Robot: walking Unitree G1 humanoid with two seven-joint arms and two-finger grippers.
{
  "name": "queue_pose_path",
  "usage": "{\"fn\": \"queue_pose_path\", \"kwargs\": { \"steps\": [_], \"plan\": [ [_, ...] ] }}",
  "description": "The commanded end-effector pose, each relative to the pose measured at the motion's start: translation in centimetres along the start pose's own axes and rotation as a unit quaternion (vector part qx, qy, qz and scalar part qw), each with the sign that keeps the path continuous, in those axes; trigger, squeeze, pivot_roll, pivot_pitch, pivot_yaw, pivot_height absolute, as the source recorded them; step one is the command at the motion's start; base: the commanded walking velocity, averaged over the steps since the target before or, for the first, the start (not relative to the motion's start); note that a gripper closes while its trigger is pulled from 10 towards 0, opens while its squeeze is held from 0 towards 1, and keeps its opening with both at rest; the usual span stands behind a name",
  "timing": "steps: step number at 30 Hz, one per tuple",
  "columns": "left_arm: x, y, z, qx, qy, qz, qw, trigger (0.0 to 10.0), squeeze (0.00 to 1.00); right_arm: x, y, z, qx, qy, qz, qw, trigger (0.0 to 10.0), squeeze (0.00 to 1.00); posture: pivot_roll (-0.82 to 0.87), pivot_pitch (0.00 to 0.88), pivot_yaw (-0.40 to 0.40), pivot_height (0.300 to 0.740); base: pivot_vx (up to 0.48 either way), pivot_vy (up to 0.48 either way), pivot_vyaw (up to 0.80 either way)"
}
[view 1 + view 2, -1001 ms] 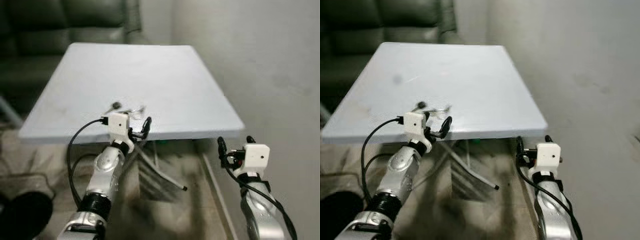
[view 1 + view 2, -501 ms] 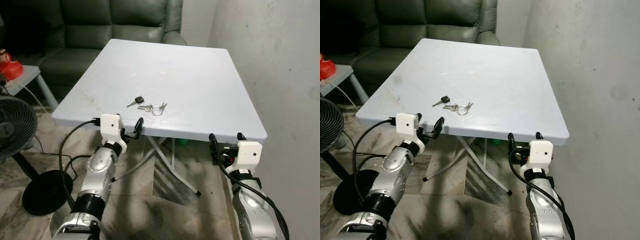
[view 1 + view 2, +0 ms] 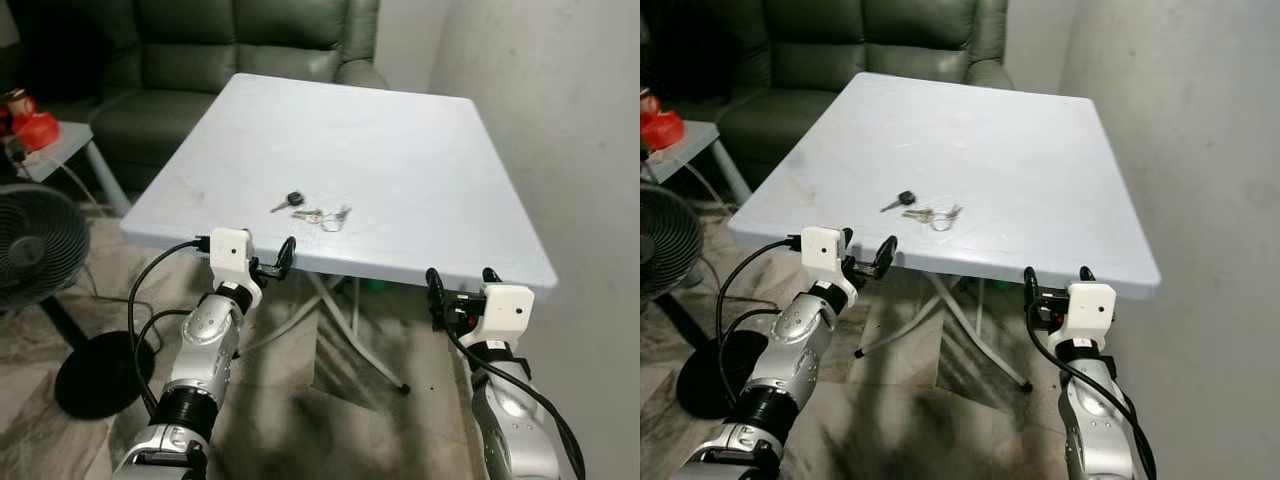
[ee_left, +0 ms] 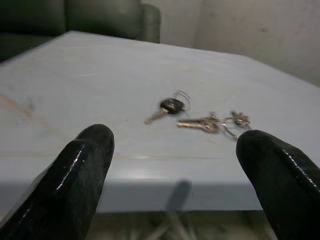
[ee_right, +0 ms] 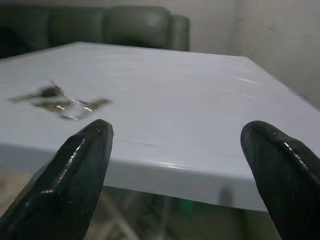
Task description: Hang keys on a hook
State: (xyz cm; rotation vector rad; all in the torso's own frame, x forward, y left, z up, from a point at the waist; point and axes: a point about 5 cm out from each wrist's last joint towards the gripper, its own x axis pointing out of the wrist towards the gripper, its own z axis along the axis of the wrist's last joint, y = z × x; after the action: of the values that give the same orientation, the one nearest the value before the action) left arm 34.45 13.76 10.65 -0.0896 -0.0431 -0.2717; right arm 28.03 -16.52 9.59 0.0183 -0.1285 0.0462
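A: Are the robot's fingers open?

B: Yes. The left gripper [image 3: 268,256] has its 2 black fingers [image 4: 75,175] spread wide apart, and they hold nothing. It sits just in front of the near edge of the white table [image 3: 430,180], a bit above the top. It does not touch the table.

A: And the other one?

B: The right gripper [image 3: 460,290] is spread wide too, with nothing between its fingers [image 5: 80,170]. It is in front of the near edge of the table by the right corner, close to the wall [image 3: 580,120].

A: Where are the keys?

B: The keys [image 3: 315,211] lie flat on the table, near the front edge, a little past the left gripper. There is 1 key with a black head [image 4: 171,105], then more keys beside it, then a ring [image 5: 72,107]. Nothing touches them.

A: What else is around?

B: A dark green sofa [image 3: 250,40] stands behind the table. On the robot's left there is a black fan [image 3: 40,250] on a round base [image 3: 100,372], and a small side table [image 3: 60,145] with a red thing [image 3: 38,127] on it. Under the white table you can see its crossed metal legs [image 3: 350,330].

A: Is anything between the grippers and the keys?

B: Just the table edge.
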Motion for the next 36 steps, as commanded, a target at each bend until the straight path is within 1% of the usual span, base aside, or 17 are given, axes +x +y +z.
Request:
{"fn": "queue_pose_path", "kwargs": {
  "steps": [1, 36],
  "plan": [
    [0.58, -1.04, 0.49, -0.003, -0.007, -0.014, 1.0, 10.0, 0.0, -0.32, -1.04, 0.09, -0.007, 0.0, -0.012, 1.0, 10.0, 0.0, -0.05, 0.012, -0.032, 0.711, 0.0, 0.442, 0.0],
    [0.53, -1.48, 0.27, -0.006, -0.005, -0.018, 1.0, 10.0, 0.0, -0.57, -0.79, 0.09, -0.006, 0.002, -0.001, 1.0, 10.0, 0.0, -0.05, 0.006, -0.043, 0.711, 0.0, 0.444, 0.0]
  ]
}}
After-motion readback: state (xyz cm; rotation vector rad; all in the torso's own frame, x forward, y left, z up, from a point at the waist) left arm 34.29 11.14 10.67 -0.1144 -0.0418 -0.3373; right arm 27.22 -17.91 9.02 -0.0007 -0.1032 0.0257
